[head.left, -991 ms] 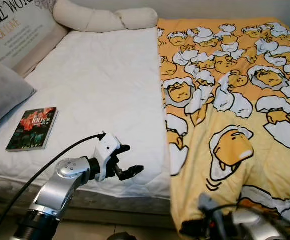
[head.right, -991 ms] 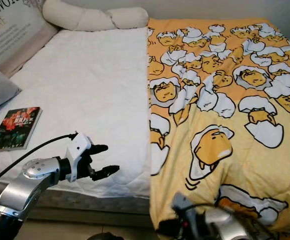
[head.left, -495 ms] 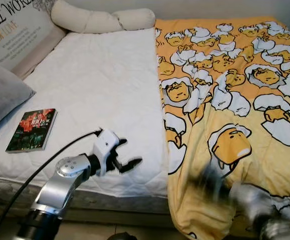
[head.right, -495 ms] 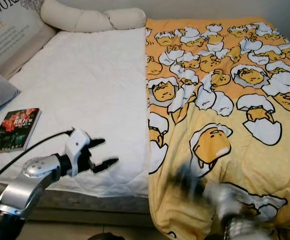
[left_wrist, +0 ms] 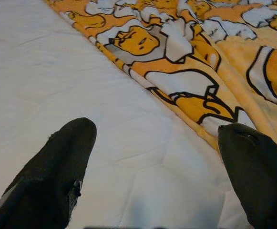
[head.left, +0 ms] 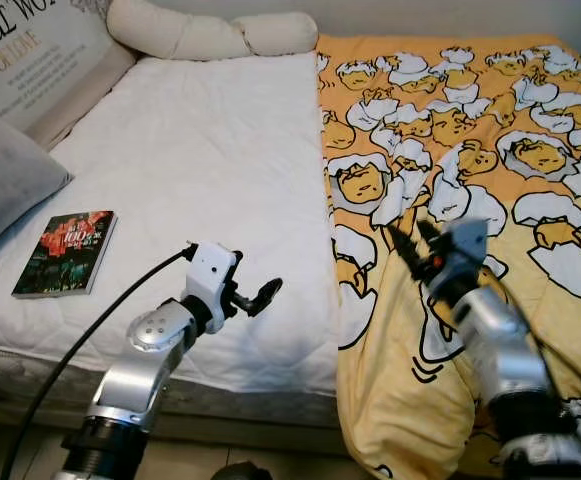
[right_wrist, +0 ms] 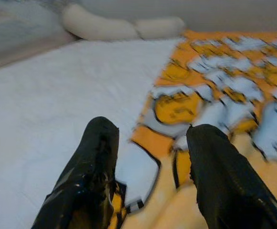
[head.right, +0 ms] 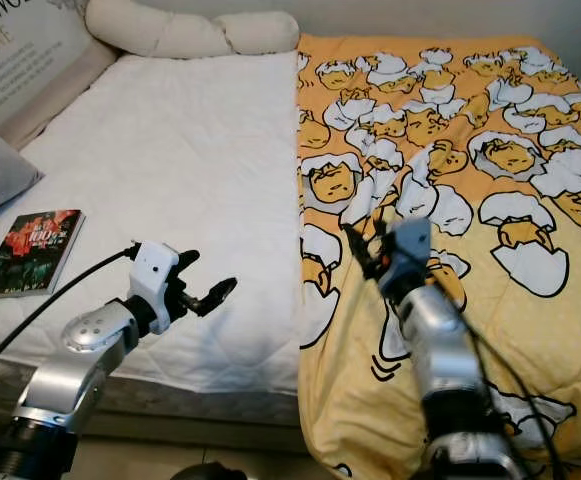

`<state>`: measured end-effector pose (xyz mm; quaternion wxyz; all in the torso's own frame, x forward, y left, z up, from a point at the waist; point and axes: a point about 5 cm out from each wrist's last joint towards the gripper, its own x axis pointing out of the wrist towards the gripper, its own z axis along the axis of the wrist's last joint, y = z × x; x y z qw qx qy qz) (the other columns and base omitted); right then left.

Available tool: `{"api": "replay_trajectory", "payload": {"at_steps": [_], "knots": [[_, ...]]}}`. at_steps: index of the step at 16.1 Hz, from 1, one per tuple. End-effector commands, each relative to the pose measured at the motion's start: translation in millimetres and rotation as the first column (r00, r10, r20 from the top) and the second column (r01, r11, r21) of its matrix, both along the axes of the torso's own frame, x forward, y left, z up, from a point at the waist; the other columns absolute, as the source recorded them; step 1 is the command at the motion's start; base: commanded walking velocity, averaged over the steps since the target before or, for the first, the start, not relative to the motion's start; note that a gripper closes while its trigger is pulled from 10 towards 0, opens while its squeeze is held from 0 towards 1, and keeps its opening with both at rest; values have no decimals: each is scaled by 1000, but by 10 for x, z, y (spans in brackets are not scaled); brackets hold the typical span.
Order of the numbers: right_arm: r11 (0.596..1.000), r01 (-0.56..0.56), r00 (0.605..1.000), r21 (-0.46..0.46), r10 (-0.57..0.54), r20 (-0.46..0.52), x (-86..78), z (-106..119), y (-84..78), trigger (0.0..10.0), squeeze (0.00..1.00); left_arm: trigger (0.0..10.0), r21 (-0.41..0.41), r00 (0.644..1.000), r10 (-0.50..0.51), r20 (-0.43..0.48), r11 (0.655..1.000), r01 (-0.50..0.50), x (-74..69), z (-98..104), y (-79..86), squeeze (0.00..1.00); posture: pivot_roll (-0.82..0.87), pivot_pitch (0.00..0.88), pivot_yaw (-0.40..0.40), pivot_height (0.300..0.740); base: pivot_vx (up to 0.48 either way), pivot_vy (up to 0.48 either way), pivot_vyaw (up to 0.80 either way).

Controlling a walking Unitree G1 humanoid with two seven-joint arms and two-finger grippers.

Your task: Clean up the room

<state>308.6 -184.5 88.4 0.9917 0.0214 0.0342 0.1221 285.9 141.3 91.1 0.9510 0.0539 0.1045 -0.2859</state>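
**A:** Which step does this look like?

**B:** Judging by the poses, the bed-making part of the tidy-up. The yellow blanket (head.left: 470,150) covers only the right half of the frame, its edge running down the middle of the white mattress (head.left: 200,170). The right gripper (head.left: 413,240) hovers over the blanket, right of centre, fingers parted with nothing between them. In the right wrist view the blanket's hem lies just past the two black fingertips (right_wrist: 100,138).

**A:** And the other arm?

**B:** The left gripper (head.left: 253,296) hovers left of centre, over bare mattress near the front edge. Its fingers are spread wide and empty; the left wrist view shows the blanket's edge lying beyond them.

**A:** What does the next move call for?

**B:** Probably closing on the hem with one or both grippers and drawing it across. The blanket looks soft and thin, printed with cartoon egg figures, and it wrinkles near the edge, so a pinch on a raised fold should hold better than one on flat cloth.

**A:** Anything else to clear?

**B:** A thin, flat book (head.left: 66,253) with a dark glossy cover lies at the left of the frame on the quilted mattress, beside a grey pillow (head.left: 5,175). A long cream bolster (head.left: 210,35) lies across the top.
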Motion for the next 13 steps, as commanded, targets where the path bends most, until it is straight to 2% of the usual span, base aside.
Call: {"api": "replay_trajectory", "payload": {"at_steps": [1,4,8,10,12,13], "knots": [[1000,1,1000,-15,-1,-26,-63,-20,92,10000,0,10000,9,999,34,18,999,-34,-8,22,46,20,-36,0,65,740,0,412,0],[999,30,993,-46,-35,-110,-198,-99,170,10000,0,10000,20,997,73,23,997,-74,-16,-4,84,24,-36,0,61,740,0,428,0],[990,138,976,-18,-139,-166,-266,-156,73,10000,0,10000,70,996,91,23,993,-92,34,-26,157,20,-55,0,84,740,0,427,0],[988,154,972,-17,-155,-177,-276,-157,64,10000,0,10000,76,995,97,28,992,-99,58,-16,163,24,-57,0,90,740,0,418,-688],[987,156,971,-37,-161,-179,-276,-173,60,10000,0,10000,130,986,146,79,979,-156,109,25,209,35,-54,0,90,740,0,-240,-756],[987,155,971,-41,-160,-178,-276,-177,63,10000,0,10000,117,985,158,69,979,-165,116,19,219,39,-53,0,89,740,0,-480,0]]}}
